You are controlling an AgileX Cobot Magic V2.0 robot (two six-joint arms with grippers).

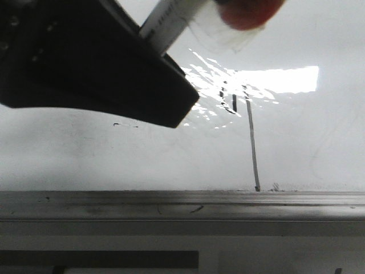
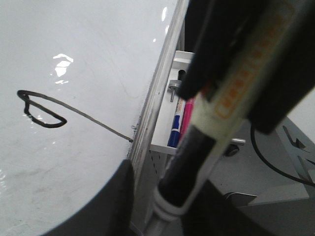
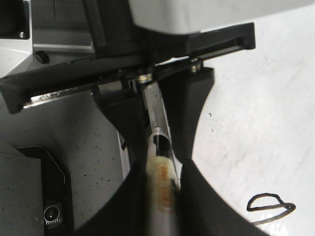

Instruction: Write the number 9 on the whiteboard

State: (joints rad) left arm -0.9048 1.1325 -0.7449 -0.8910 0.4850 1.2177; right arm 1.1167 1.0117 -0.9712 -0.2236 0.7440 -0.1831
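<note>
The number 9 (image 1: 251, 137) stands in black on the whiteboard (image 1: 114, 160), a narrow loop with a long tail down to the grey rail (image 1: 171, 200). It also shows in the left wrist view (image 2: 47, 125) and the right wrist view (image 3: 266, 203). My right gripper (image 3: 160, 196) is shut on a white marker (image 3: 158, 177) with an orange label. The marker (image 2: 221, 113) runs on between the fingers of my left gripper (image 2: 172, 189); a gap shows beside one finger (image 2: 118, 196). A black gripper body (image 1: 85, 63) fills the upper left of the front view.
A white tray (image 2: 184, 59) beyond the rail (image 2: 157, 98) holds a blue marker (image 2: 174, 130) and a pink one (image 2: 187, 115). A tiny black dash (image 1: 117, 124) marks the board. A blurred red shape (image 1: 251, 11) sits at the top edge. A black cable (image 2: 275, 167) hangs off the board.
</note>
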